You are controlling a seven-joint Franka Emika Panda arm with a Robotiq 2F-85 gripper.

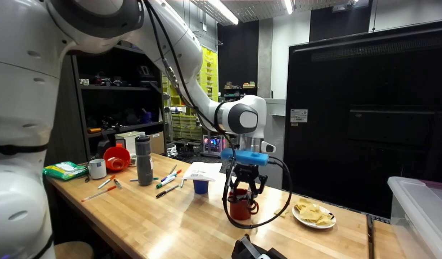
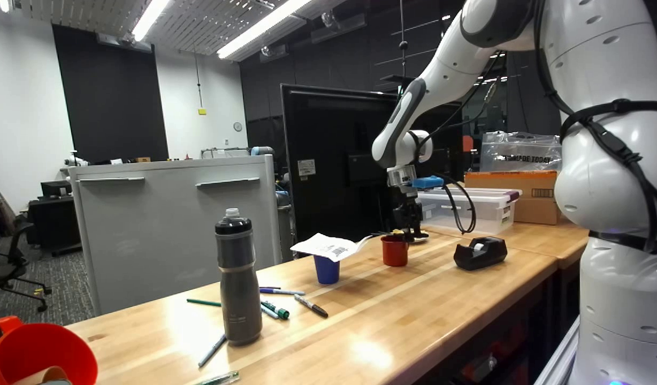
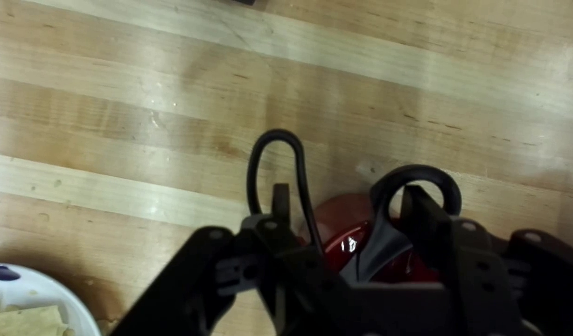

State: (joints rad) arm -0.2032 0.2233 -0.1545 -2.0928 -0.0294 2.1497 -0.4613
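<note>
Hand (image 3: 347,199) hung part-open at the scissors (image 3: 384,254), no grip evident.
They stood in the red mug (image 1: 240,211), toward the worktop's (image 1: 152,223) far edge; judged light, stiff; handle loops (image 3: 278,135) seemed best hold.

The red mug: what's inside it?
Scissors are in the mug, handles up. In the wrist view the end effector covers much of the mug's opening, so the bottom can't be seen.

Glossy white arm (image 1: 186,45), all rounded bulges and oval screw holes (image 1: 18,216) — dark grey caps (image 1: 235,118), black straps (image 2: 623,107) cinched round it, black cables (image 1: 291,183) looping, bright blue block (image 1: 244,157) — and a matt-black, hinged gripper (image 1: 242,196)!
</note>
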